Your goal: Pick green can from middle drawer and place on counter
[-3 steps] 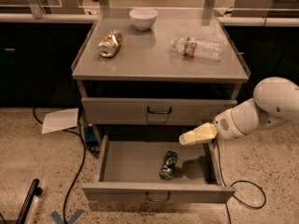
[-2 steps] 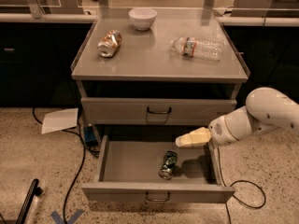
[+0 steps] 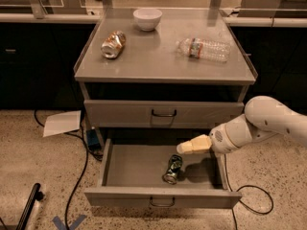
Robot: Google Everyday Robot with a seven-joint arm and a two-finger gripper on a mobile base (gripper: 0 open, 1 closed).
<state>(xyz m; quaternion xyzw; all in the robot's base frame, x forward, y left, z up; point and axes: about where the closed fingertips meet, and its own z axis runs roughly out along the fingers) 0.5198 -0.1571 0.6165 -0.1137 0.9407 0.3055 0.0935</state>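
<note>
Cabinet (image 3: 163, 87): grey metal, centre of view, on a speckled floor; every place below is given against it.
Counter (image 3: 153, 61): the cabinet's flat grey top with thin raised side edges; carries three loose items.
Bowl (image 3: 147, 18): white, upright, at the back edge of the cabinet top, just left of centre.
Copper can (image 3: 113, 44): dented, orange-brown, lying on its side on the left part of the cabinet top.
Bottle (image 3: 204, 49): clear plastic with a label band, lying on its side on the right part of the cabinet top.
Upper drawer (image 3: 163, 113): closed, dark loop handle, directly under the cabinet top.
Middle drawer (image 3: 134, 169): pulled fully out of the cabinet front, low front panel with a small handle, flat grey floor.
Green can (image 3: 172, 169): dark green with silver ends, lying on its side on the floor of the cabinet's open drawer, right of centre, near the front panel.
Gripper (image 3: 181, 148): tan, pointing left, over the right half of the cabinet's open drawer, just above the green can and not touching it; its fingers are wide open and hold nothing.
Arm (image 3: 268, 123): white, reaching in from the cabinet's right side.
Paper (image 3: 62, 123): white sheet on the floor left of the cabinet.
Cable (image 3: 79, 176): black, trailing over the floor at the cabinet's left foot.
</note>
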